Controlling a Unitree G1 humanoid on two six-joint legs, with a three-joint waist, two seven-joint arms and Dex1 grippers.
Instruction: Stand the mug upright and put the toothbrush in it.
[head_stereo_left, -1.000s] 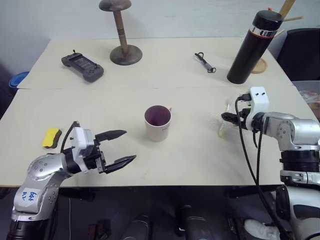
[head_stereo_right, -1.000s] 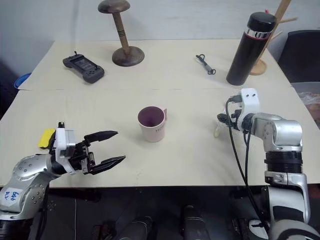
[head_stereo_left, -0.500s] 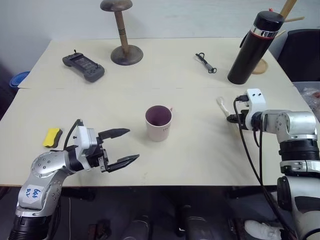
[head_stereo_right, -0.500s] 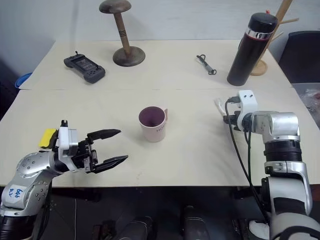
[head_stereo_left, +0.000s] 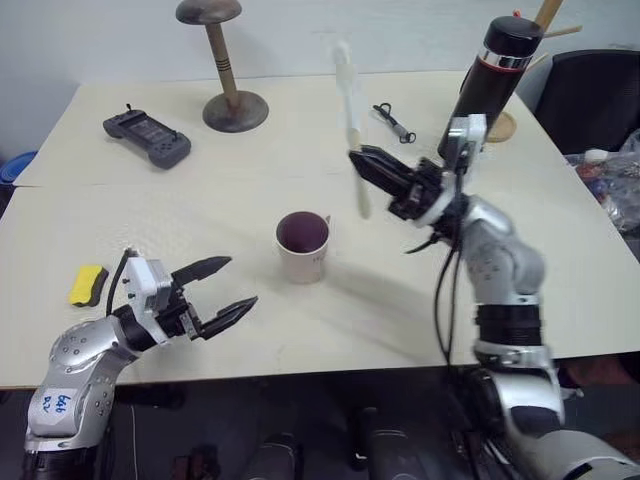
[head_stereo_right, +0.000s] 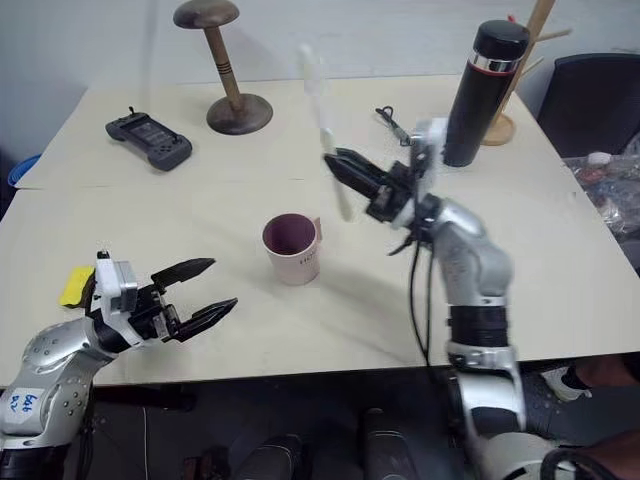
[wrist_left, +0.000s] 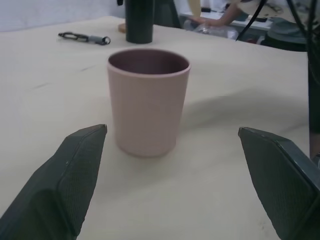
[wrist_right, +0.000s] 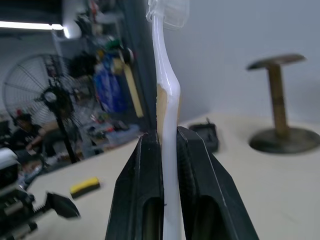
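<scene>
Here the surface is a wide pale beige table (head_stereo_left: 300, 330), made of two boards that meet along a seam in the upper part of the frame, and behind it stands a plain white wall. At the upper left of the frame lies a dark handheld controller (head_stereo_left: 146, 136), and next to it, at the top, rises a wooden stand (head_stereo_left: 222, 62) with a round base and a round cap. At the upper right stands a tall black flask (head_stereo_left: 490, 88), and just to the left of it lies a small black clip-like tool (head_stereo_left: 394, 123). A yellow sponge (head_stereo_left: 88, 285) lies at the left edge, and a dark chair back (head_stereo_left: 590, 105) shows at the far right.

The mug (head_stereo_left: 302, 245) stands upright on the table near the centre of the frame, with its dark purplish inside open to the top.

The left gripper (head_stereo_left: 224, 296) is in the lower left, low over the table, and it points toward the mug with its two fingers spread wide and nothing between them. In the left wrist view the mug stands between the two fingertips but well beyond them.

The right gripper (head_stereo_left: 358, 164) is raised in the air at the upper centre, above and to the right of the mug. Its fingers are pressed on the toothbrush (head_stereo_left: 350, 118), which stands almost vertical with the bristle head on top.
</scene>
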